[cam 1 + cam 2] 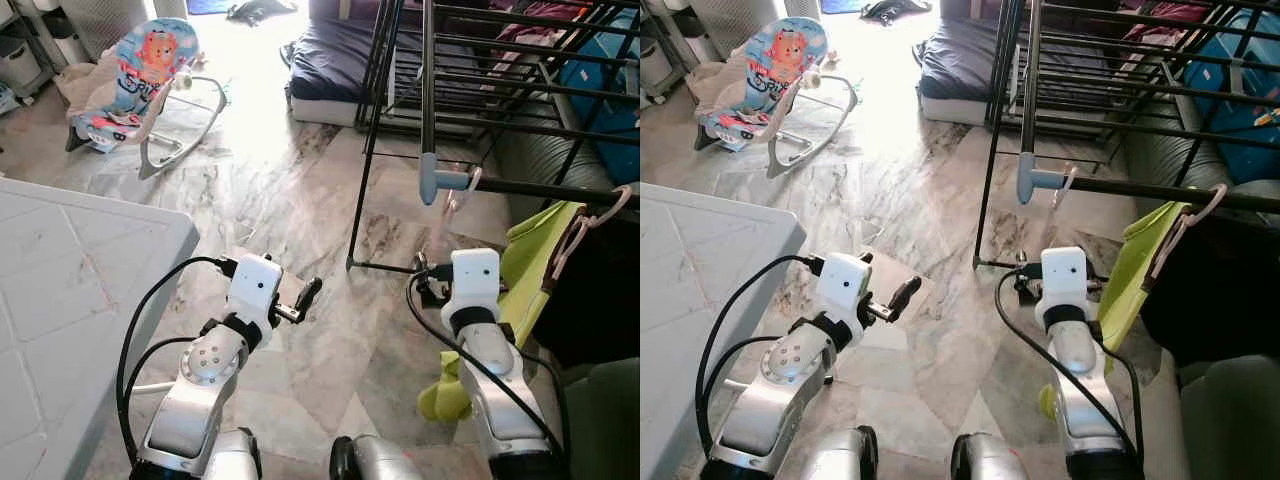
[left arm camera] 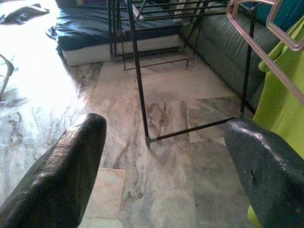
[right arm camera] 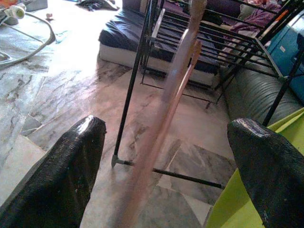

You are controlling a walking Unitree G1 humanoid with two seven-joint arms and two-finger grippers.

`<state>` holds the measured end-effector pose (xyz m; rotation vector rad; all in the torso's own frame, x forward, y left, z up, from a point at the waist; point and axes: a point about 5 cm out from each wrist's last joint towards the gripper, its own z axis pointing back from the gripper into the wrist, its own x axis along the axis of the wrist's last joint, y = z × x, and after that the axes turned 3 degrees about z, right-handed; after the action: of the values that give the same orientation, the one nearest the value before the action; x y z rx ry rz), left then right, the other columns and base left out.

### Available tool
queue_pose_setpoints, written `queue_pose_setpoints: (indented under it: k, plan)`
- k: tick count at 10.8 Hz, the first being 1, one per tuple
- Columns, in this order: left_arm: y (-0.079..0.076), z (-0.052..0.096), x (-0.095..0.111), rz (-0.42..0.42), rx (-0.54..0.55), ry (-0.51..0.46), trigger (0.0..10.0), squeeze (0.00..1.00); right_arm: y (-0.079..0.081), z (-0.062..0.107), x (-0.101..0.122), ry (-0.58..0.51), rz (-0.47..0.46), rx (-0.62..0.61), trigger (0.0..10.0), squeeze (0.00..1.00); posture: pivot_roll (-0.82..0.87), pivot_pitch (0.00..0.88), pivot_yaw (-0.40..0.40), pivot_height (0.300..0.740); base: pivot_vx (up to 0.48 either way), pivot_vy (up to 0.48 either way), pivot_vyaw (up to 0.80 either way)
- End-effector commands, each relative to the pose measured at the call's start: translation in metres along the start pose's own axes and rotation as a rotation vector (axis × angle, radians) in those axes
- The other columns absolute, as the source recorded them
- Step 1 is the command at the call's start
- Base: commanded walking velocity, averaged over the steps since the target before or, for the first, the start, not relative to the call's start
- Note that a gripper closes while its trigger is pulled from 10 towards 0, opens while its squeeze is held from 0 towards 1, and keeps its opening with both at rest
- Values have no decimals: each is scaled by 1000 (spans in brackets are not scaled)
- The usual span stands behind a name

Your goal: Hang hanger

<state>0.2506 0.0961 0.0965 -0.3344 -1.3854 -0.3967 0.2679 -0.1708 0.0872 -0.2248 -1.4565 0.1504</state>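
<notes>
Both end effectors, left [image 2: 161, 156] and right [image 3: 161, 156], gape empty; we should settle the hanger [image 3: 166, 118] squarely on the rack [image 1: 560, 190].

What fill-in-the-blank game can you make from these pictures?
1. The lime green garment hangs on a pink hanger from the black metal drying ____.
2. The left gripper has its jaws ____.
3. The blue baby bouncer stands on the marble ____.
4. The white plastic ____ is on the robot's left.

Missing words: rack; open; floor; table

Lime-green garment [image 1: 530, 260], pink hanger [image 1: 590, 225], black rack [image 1: 520, 110], grey-veined marble floor [image 1: 300, 200].
</notes>
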Motion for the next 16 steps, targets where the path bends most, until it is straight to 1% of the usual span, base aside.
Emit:
queue_pose_setpoints:
  k: [1, 2, 3, 4, 5, 7, 10, 11, 15, 16]
  plan:
    - [-2, 0, 1, -9, -1, -6, 10000, 0, 1, 2, 4, -21, 7, 0, 10000, 1000, -19, 124, -39, 740, 0, 0, 0]
    - [-3, -1, 1, -10, -4, -9, 10000, 0, 1, 0, 4, -13, 3, -7, 10000, 945, -18, 125, -40, 740, 0, 0, 0]
    - [-3, -1, 1, -12, -3, -10, 10000, 0, 1, -1, 5, -16, 3, -8, 10000, 835, -16, 124, -39, 740, -255, 0, 0]
    - [-3, -2, 2, -13, -4, -12, 10000, 0, 0, -2, 6, -20, 4, -8, 10000, 451, -17, 123, -38, 740, -270, 0, 0]
    - [-3, -3, 3, -15, -6, -16, 10000, 0, 0, -4, 6, -20, 4, -10, 10000, 271, -16, 124, -38, 740, -285, 0, 0]
    - [-4, -3, 3, -17, -10, -18, 10000, 0, 1, -4, 6, -17, -3, -9, 10000, 243, -17, 123, -37, 740, -304, 0, 0]
    - [-3, -3, 4, -19, -9, -20, 10000, 0, 2, -5, 7, -20, -6, -10, 10000, 247, -15, 124, -39, 740, -303, 0, 0]
    - [-4, -3, 4, -21, -10, -22, 10000, 0, 2, -6, 6, -15, -5, -7, 10000, 0, -15, 122, -39, 740, -304, 0, 0]
    - [-2, -8, 10, -41, -21, -39, 10000, 0, 3, -13, 10, -32, 1, -1, 10000, 0, -15, 113, -36, 740, -332, 0, 0]
    - [-3, -8, 10, -38, -20, -45, 10000, 0, 5, -16, 9, -23, 9, 24, 10000, 0, -13, 107, -38, 740, 0, 0, 0]
